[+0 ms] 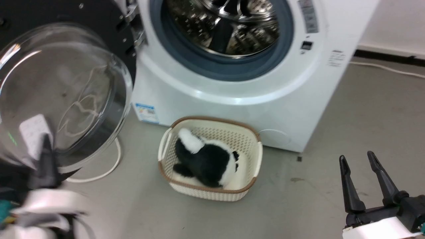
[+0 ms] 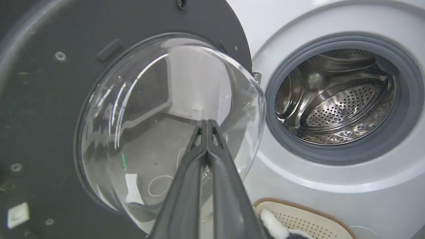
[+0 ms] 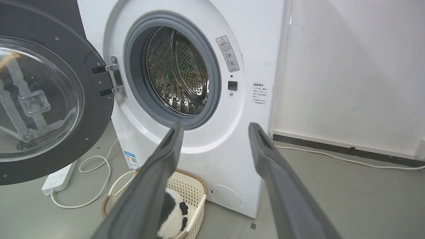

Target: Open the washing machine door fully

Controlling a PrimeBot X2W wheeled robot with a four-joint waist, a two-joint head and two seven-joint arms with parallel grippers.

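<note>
Head view first: the washing machine (image 1: 232, 109) stands white at the far side with its steel drum (image 1: 225, 23) bare. The washing machine door (image 1: 66, 83) hangs swung out to the left, glass bowl bulging toward us. The left claw (image 1: 45, 146), blurred, sits low in front of that bowl; whether it touches the glass I cannot tell. Near right, the right claw (image 1: 356, 156) is spread wide with nothing in it, well apart from the machine. On the floor (image 1: 332, 199) just in front of the machine sits a cream basket (image 1: 215, 120) with a black-and-white plush toy (image 1: 206, 159) inside.

Left wrist view: the left claw's fingers (image 2: 186, 186) are pressed together tip to tip, pinching nothing and aimed at the lower part of the bowl. The door's black rim (image 2: 40, 116) lies to the left.

Right wrist view: the door's inner face is turned this way, with the hinge (image 3: 114, 78) at the opening's left edge. A white power strip (image 3: 59, 177) and its cable (image 3: 96, 196) lie on the floor below the door.

The door looks most of the way open, with only a last stretch of swing left. To finish well, I'd push with the closed tips on the black rim, not the slippery curved glass. Push far from the hinge, follow the arc, and ease off as the hinge stiffens.
</note>
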